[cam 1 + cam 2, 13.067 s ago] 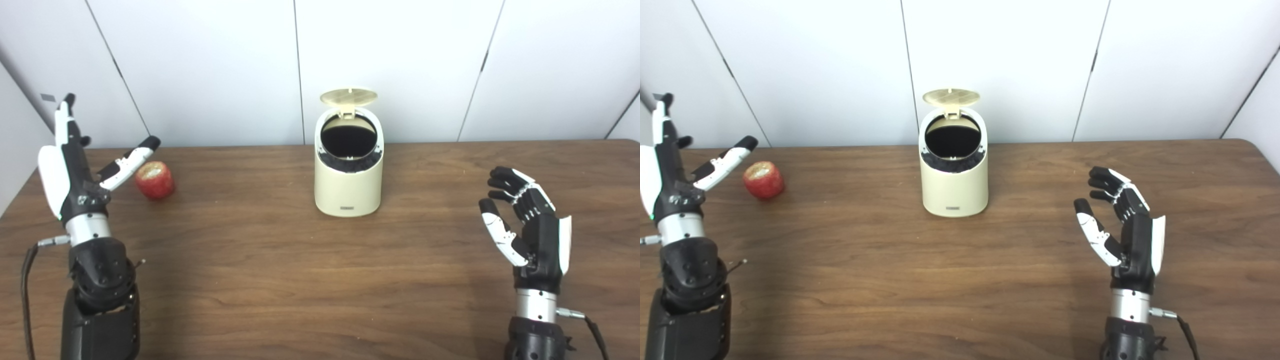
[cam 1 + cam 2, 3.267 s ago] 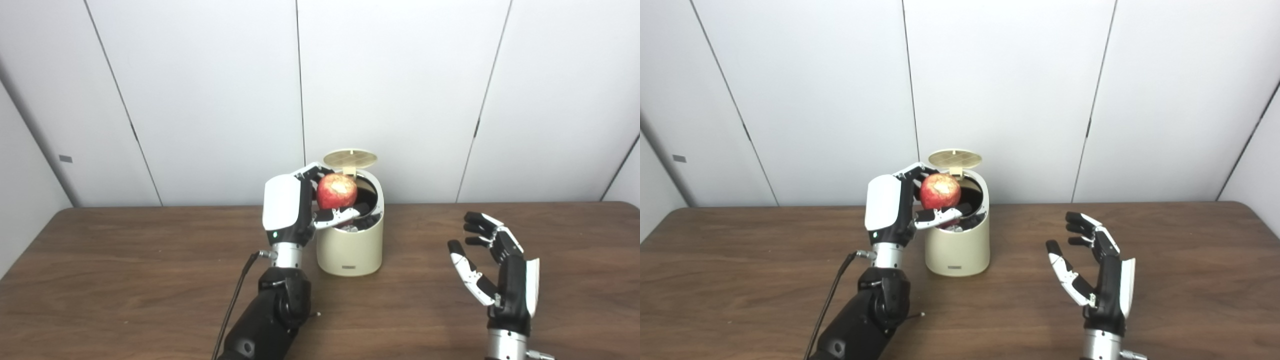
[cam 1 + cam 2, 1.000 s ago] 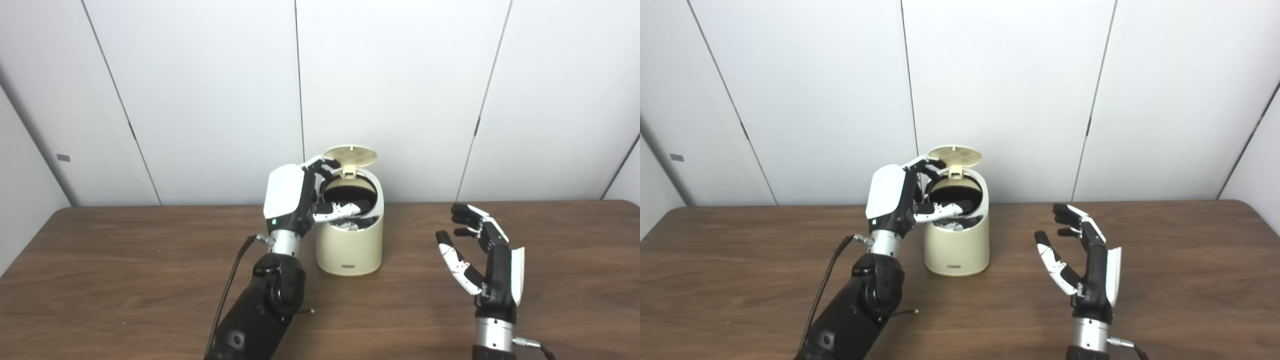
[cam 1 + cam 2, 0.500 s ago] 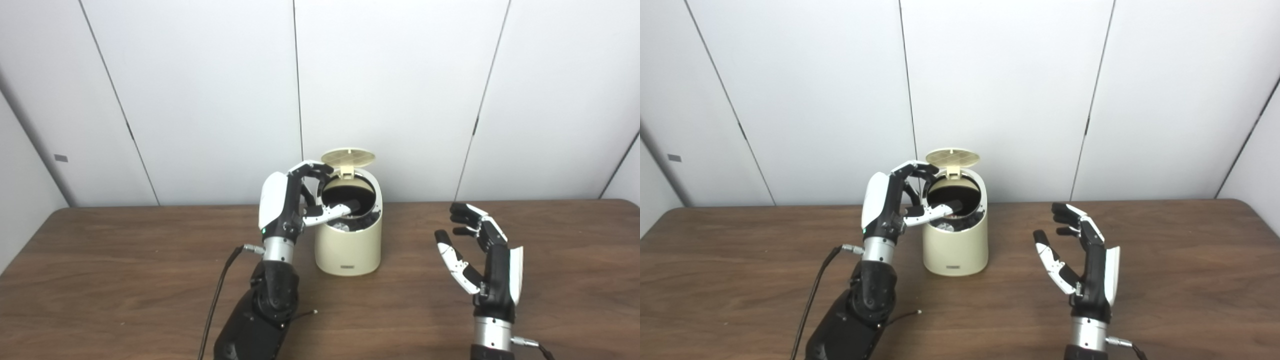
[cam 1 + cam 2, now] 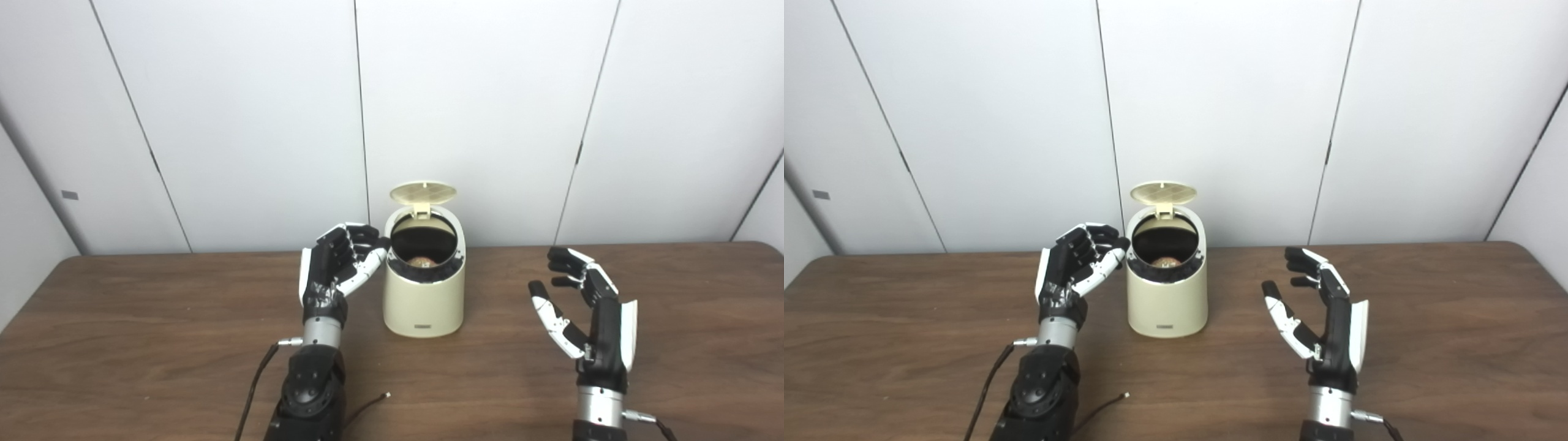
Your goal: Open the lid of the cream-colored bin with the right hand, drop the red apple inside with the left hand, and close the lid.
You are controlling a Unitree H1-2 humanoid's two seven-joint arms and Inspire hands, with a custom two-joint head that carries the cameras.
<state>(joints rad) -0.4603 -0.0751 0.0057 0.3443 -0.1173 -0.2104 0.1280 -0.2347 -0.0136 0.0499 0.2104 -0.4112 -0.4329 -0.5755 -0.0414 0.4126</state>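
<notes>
The left hand (image 5: 334,266) stands upright just left of the cream-colored bin (image 5: 423,293), palm turned toward it, fingers curled and holding nothing; its fingertips (image 5: 372,244) reach close to the bin's upper rim, though contact cannot be made out. The bin sits on the wooden desk (image 5: 153,343) near the back edge, in front of the white wall panels (image 5: 245,110). Its lid (image 5: 422,192) is flipped up on the rear hinge, leaving the round mouth uncovered. Inside the bin, low in the dark opening, the red apple (image 5: 421,261) shows only as a small pale and reddish patch. Well to the right of the bin, the right hand (image 5: 593,318) is raised above the desk, empty, fingers apart and slightly curled, palm facing the bin.
</notes>
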